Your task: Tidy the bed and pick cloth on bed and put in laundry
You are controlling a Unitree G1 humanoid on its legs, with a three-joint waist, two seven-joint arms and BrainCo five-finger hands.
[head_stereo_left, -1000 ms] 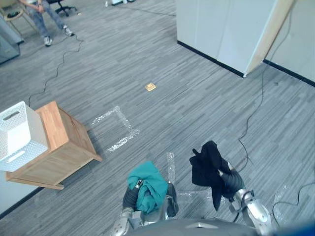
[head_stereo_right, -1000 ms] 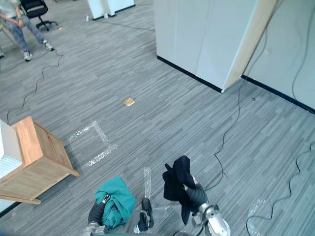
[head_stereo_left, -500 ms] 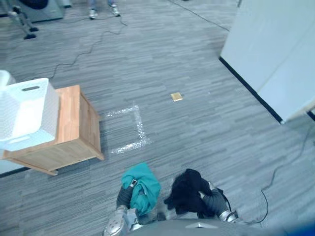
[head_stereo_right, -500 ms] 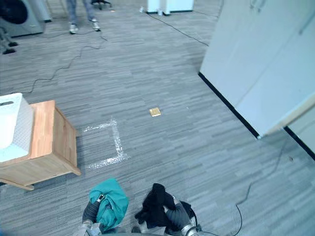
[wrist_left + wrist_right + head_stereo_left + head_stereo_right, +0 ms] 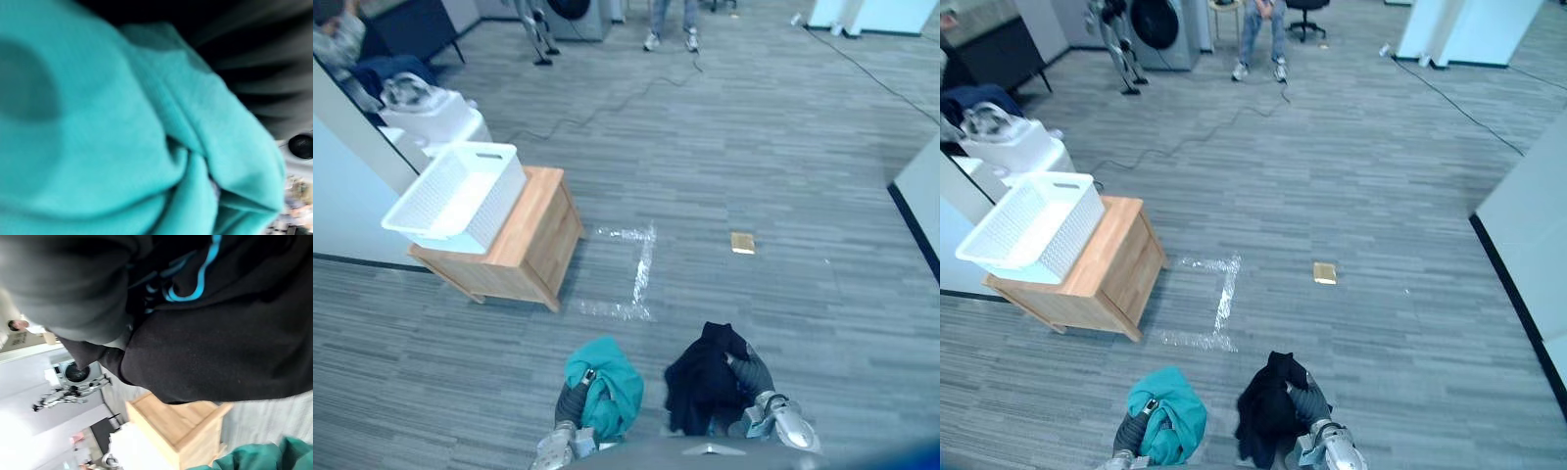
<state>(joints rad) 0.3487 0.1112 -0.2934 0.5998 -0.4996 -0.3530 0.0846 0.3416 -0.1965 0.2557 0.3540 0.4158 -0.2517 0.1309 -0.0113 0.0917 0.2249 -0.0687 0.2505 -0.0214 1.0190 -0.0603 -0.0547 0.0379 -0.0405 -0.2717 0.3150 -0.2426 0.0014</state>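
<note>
The left hand (image 5: 571,403) hung low in front of the robot, its dark cover poking out from under a teal cloth (image 5: 607,380) bundled over it. The hand gripped the cloth firmly. Just beside it, the right hand (image 5: 751,375) carried a black cloth (image 5: 697,380) draped over and in front of it. In the right wrist view a light blue cord ran across that dark fabric. This hand gripped its cloth too. Both cloths hung above the grey striped floor (image 5: 783,157), well apart from any container.

Ahead and to the left stood a white lattice basket (image 5: 501,204) on a low wooden cabinet (image 5: 533,220), overhanging the cabinet's left edge. The inside of the basket showed only its own white bottom. Behind it, near the wall, sat a second white bin (image 5: 435,119) with a heap of grey and white fabric (image 5: 408,91) in it. Silvery tape lines (image 5: 641,274) marked a corner on the floor beside the cabinet.
</note>
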